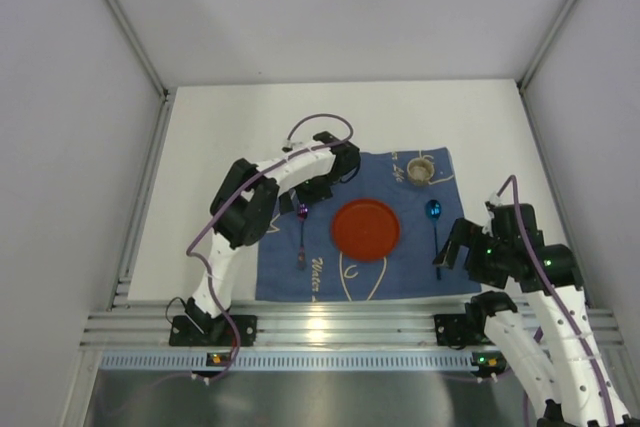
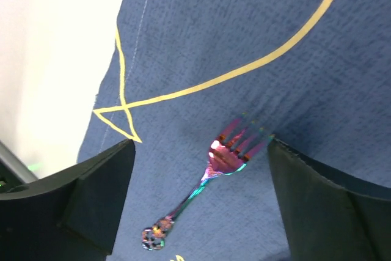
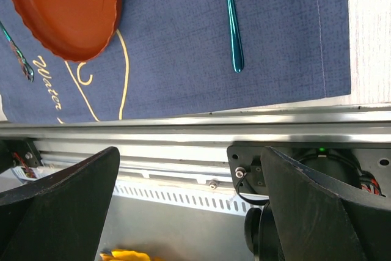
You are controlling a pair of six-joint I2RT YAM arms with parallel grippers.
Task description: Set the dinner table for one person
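The dinner table [image 1: 220,147] is white and carries a blue placemat [image 1: 400,272] with cream drawings. On the mat lie a red plate [image 1: 365,230], an iridescent fork [image 1: 302,237] to its left, a blue spoon [image 1: 433,232] to its right and a beige cup [image 1: 420,169] at the far right corner. My left gripper [image 1: 316,190] hovers open over the fork's tines; in the left wrist view the fork [image 2: 208,181] lies between the spread fingers of the gripper [image 2: 201,145]. My right gripper [image 1: 458,243] is open and empty near the spoon's handle [image 3: 232,22].
An aluminium rail [image 1: 320,327] runs along the table's near edge and crosses the middle of the right wrist view [image 3: 183,126]. The right arm's base mount [image 3: 293,163] sits below it. Grey enclosure walls [image 1: 80,127] flank the table.
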